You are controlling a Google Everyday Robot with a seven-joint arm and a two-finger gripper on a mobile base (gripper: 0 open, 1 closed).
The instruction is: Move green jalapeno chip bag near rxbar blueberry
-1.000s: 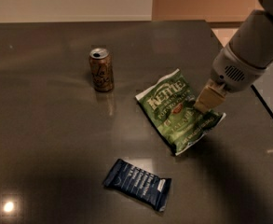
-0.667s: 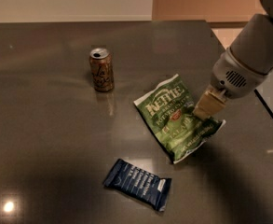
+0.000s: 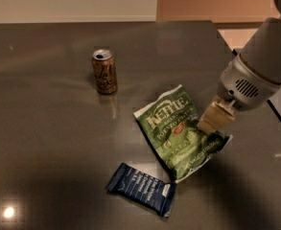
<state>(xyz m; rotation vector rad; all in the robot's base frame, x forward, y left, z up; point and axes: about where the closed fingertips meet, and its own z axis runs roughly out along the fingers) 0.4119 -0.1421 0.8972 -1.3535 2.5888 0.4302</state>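
The green jalapeno chip bag (image 3: 178, 135) carries the 1 word that can be read here: "KETTLE", in white capitals under a white arch near its upper end. Below that sit a few lines of smaller pale print, too fine to make out, and a small red mark near the bag's middle. The bag is a crinkly mid-green with lighter green printing on its lower half. It lies mostly flat on the dark, glossy table (image 3: 44, 128), tilted so that the lettering slopes up to the right. Its right edge is crumpled and pale where the foil catches the light.

The gripper (image 3: 209, 124) comes down from the right on a grey-white arm (image 3: 260, 66) with a small vent grille. Its tan fingers (image 3: 217, 115) are slightly open at the bag's right edge, just beside the red mark.

The rxbar blueberry (image 3: 141, 189) lies in front of the bag, a flat navy wrapper with several rows of white text that cannot be read and a pale patch at its right end. The bag's lower corner reaches down just beside that end; whether the 2 touch cannot be told.

A brown-gold drink can (image 3: 105, 71) stands upright to the left and further back, well apart from both. Its silver top shows the opening, and its dark lettering is illegible.
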